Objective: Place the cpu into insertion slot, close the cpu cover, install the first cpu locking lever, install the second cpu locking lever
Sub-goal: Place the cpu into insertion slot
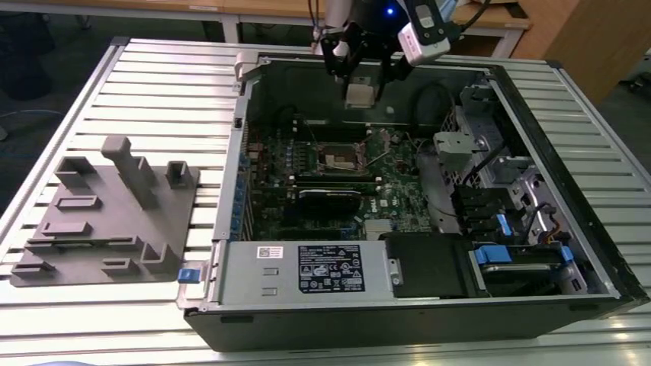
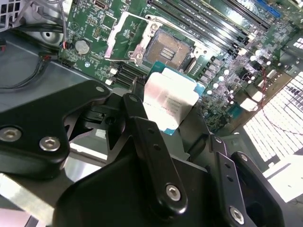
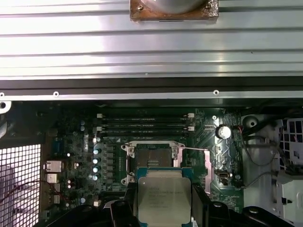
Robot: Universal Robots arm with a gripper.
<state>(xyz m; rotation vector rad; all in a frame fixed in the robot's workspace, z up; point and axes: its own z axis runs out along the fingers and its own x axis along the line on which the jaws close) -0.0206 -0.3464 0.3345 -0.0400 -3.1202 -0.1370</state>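
so, your gripper (image 1: 360,82) was pinching the cpu (image 1: 359,94) by two opposite edges between its black fingers (image 2: 142,127), with the chip's silver top turned toward both wrist cameras. you had it up in the air over the open computer case (image 1: 226,213), near the case wall opposite the labelled power supply (image 1: 305,267) and clear of the motherboard (image 1: 397,206).

the insertion slot (image 1: 341,158) lay near the middle of that board with its pin field uncovered and nothing seated in it. in the first wrist view the cpu (image 3: 163,194) sat just beside the slot (image 3: 151,158), its edge overlapping the slot's rim in the picture. in the second wrist view the cpu (image 2: 170,97) also showed close to the slot (image 2: 169,48).

the cpu cover (image 2: 113,41) was swung off the slot to one side, so the socket stood open. four long black memory slots (image 3: 144,124) ran along another side of it.

the case lay on the slatted tabletop (image 1: 152,76). a grey fixture block (image 1: 102,213) rested near the tabletop's edge on the exterior view's left, well apart from the gripper.
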